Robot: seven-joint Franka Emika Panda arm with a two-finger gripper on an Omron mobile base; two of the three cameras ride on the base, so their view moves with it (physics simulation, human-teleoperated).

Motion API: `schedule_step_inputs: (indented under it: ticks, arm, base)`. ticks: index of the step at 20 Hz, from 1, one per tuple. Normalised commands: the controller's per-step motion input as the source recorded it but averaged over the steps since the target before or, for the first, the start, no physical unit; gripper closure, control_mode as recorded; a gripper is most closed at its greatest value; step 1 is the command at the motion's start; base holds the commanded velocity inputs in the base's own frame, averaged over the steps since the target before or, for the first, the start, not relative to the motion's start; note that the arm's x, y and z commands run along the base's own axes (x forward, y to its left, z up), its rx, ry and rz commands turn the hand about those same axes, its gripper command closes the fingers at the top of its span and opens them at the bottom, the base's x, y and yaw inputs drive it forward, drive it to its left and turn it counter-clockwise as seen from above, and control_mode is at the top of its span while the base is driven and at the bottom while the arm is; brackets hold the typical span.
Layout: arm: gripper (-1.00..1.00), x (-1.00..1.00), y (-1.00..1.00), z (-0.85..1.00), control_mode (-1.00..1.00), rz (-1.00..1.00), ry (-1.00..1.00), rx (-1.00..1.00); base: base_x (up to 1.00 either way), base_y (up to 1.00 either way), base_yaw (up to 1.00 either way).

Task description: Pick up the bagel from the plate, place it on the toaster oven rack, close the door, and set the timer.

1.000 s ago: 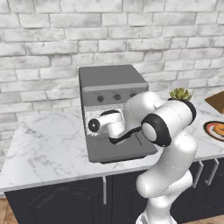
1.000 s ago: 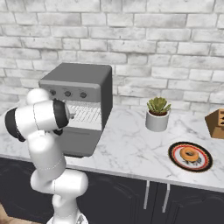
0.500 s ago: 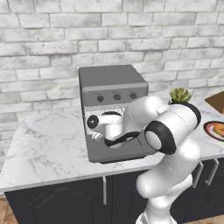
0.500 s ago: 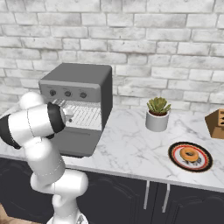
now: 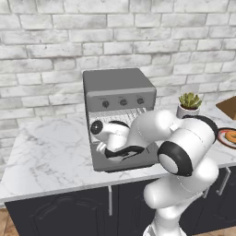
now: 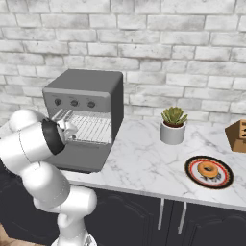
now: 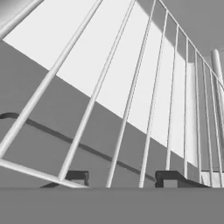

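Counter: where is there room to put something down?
The counter is bare between the toaster oven and the potted plant, and in front of the plant toward the plate. It also lies bare left of the oven. The oven's front is crowded by the arm.
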Motion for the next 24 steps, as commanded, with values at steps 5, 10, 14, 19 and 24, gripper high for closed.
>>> schedule_step_inputs:
  ticks: [5,10,14,19,24]
  arm:
    - [1.00,-0.78,0.00,-0.51,-1.00,0.00,0.12,0.00]
    - [1.00,-0.82,0.00,-0.51,-1.00,0.00,0.10,0.00]
    - [1.00,-0.61,0.00,-0.40,-1.00,0.00,0.08,0.00]
    - [-1.00,-0.16,0.01,-0.16,-1.00,0.00,0.06,0.00]
    - [-1.00,-0.26,-0.01,0.18,-1.00,0.00,-0.03,0.00]
  base:
    - [0.00,0.00,0.00]
    - [0.00,0.00,0.00]
    - [0.00,0.00,0.00]
    - [0.00,0.00,0.00]
    - [0.00,0.00,0.00]
